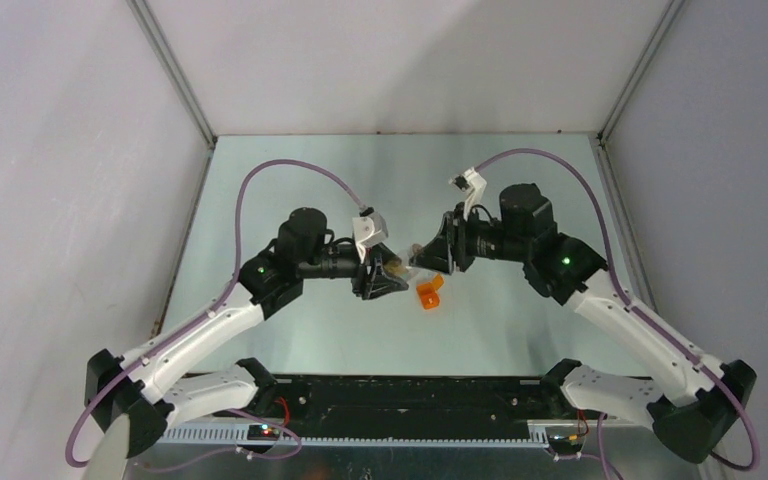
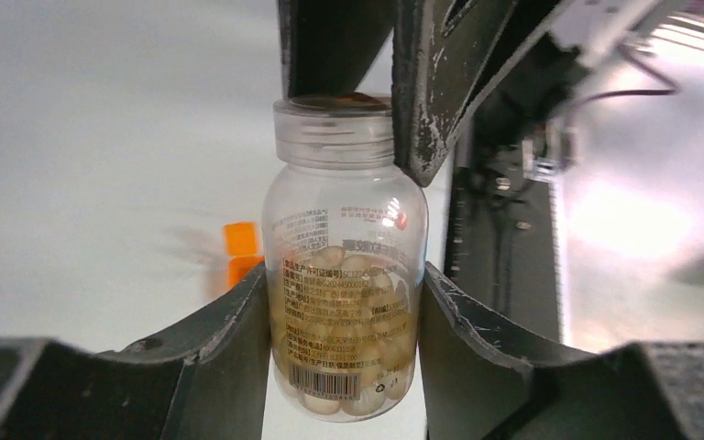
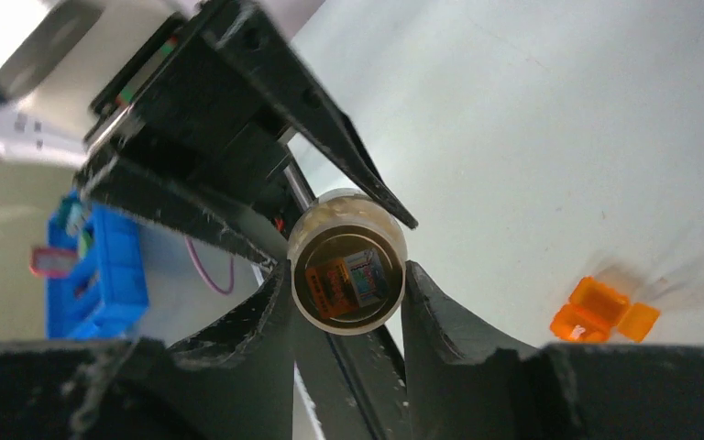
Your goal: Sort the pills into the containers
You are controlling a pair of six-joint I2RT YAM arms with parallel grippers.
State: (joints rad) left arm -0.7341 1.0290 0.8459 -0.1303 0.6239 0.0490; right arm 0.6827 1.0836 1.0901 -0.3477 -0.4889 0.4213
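Aloft, vial point(image 2: 344, 229) body in left gripper point(image 2: 344, 312) — cap in right gripper point(image 3: 348, 280)

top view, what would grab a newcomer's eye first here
Mid-table, one clear pill bottle is gripped from both ends: the left pincer clamps its body, the right pincer its lid. Pale pills fill its lower half. A small orange box lies on the table close by.
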